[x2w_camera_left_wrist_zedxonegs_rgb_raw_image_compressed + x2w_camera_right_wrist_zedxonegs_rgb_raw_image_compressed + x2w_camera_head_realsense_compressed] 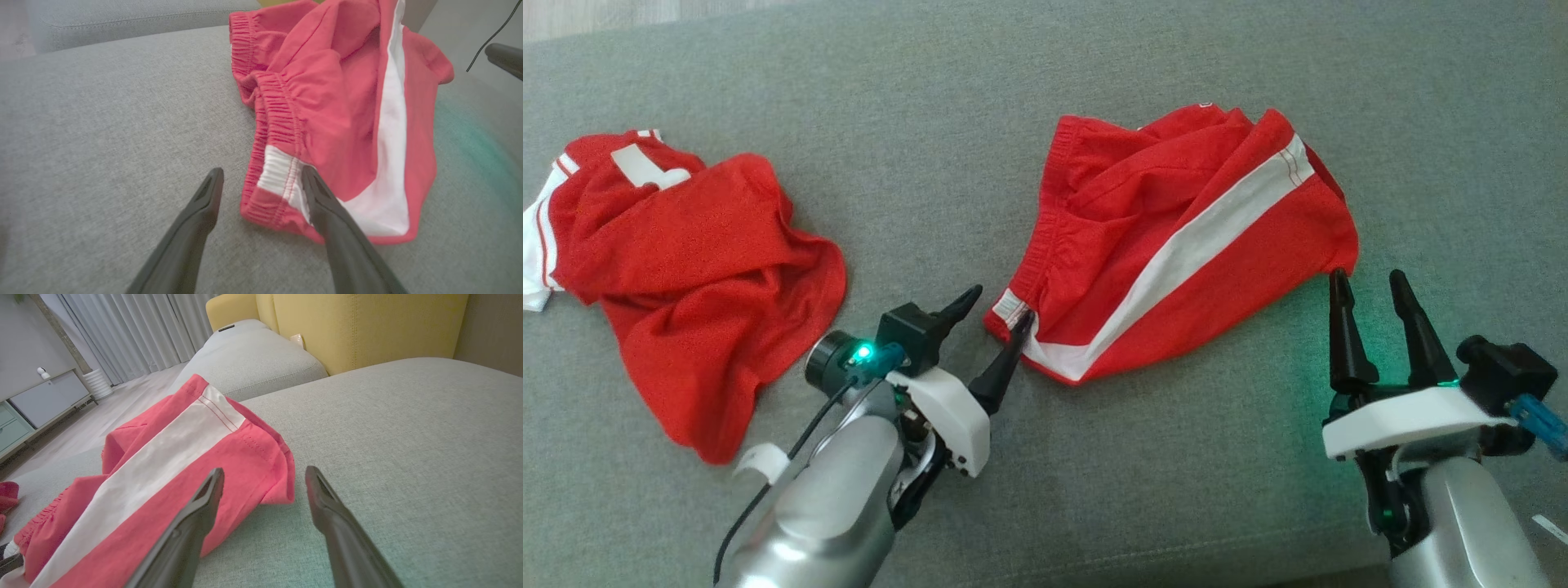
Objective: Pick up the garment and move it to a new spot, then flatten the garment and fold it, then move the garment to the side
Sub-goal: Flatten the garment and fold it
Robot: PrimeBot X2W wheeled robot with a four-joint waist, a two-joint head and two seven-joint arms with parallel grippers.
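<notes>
Grey fabric couch seat [408, 437] up front, yellow backrest [367, 326] behind, pale pleated curtains [135, 326] over light wood floor [122, 404] far left, low grey-and-mint cabinet [49, 396] against grey wall [20, 347].

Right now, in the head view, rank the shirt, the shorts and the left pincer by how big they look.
1. Shorts and shirt: too alike to rank.
2. Left pincer: smallest, though it is nearer the camera, so it looks bigger than it is.
</notes>
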